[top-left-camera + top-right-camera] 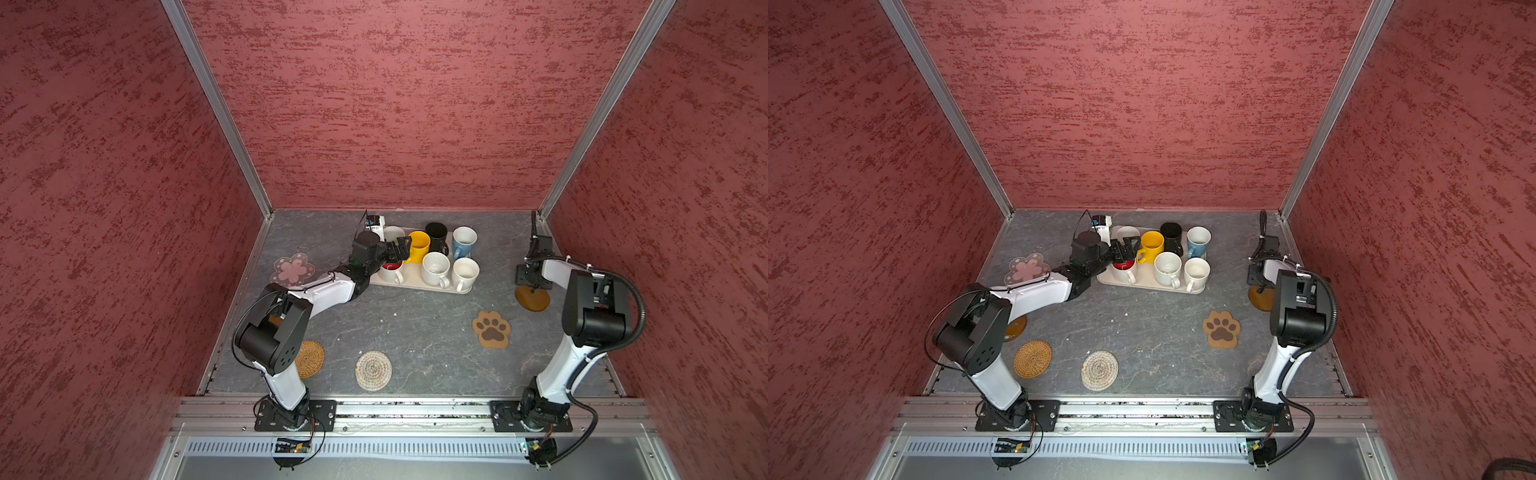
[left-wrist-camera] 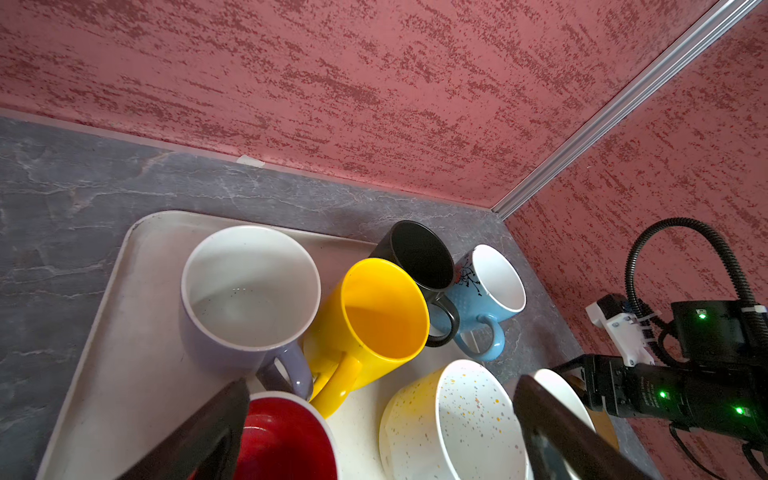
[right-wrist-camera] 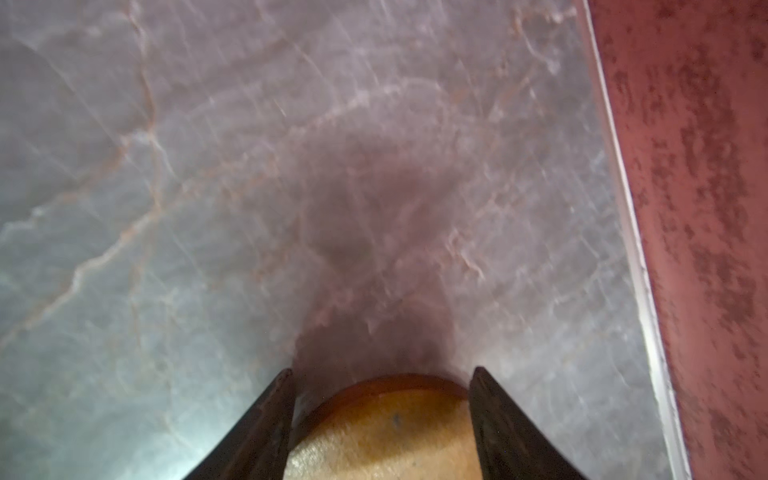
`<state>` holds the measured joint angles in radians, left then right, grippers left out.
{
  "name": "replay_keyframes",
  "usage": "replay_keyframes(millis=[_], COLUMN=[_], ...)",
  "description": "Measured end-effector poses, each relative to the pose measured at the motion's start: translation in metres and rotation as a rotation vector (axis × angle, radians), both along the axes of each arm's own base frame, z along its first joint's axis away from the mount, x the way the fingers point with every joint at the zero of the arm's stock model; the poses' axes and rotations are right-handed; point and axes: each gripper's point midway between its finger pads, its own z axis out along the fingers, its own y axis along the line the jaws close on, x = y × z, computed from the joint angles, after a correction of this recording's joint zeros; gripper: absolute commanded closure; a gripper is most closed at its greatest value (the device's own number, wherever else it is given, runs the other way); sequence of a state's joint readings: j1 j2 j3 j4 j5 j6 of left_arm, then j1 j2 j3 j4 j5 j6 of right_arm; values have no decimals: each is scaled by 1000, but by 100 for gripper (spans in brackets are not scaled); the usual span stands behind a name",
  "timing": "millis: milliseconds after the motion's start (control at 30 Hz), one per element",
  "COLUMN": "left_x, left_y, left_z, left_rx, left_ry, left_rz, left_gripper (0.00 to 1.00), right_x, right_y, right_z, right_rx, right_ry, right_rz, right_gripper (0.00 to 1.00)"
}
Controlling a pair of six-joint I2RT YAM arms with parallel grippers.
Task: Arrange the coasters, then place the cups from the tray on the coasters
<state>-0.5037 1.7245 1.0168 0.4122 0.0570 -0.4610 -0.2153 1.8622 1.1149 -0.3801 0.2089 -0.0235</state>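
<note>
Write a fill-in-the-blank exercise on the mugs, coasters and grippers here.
1. The tray holds ____ mugs.
2. In the tray's far row, the yellow mug stands between a lavender mug and a ____ one.
3. The right gripper has a wooden disc between its fingers; near it lies a brown coaster shaped like a ____.
4. The left gripper hangs over the tray with its jaws ____.

Missing words: seven; black; paw; open.
</note>
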Motion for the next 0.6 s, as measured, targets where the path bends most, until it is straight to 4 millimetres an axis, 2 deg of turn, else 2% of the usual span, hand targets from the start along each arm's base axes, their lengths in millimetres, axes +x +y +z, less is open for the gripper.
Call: replay_keyframes(millis=[400, 600], left_x=[-1, -1], left_y=[-2, -1], left_z=[0, 0], left_rx=[-9, -9], left_ry=[5, 6], left_rz=[-12, -9], left_gripper=[0, 0], right_x=[-39, -64], right_y=[11, 24], right_z=[-2, 0], right_rx=[41, 80], right_ry=[11, 31], right_rz=[-60, -86], right_gripper=[37, 40])
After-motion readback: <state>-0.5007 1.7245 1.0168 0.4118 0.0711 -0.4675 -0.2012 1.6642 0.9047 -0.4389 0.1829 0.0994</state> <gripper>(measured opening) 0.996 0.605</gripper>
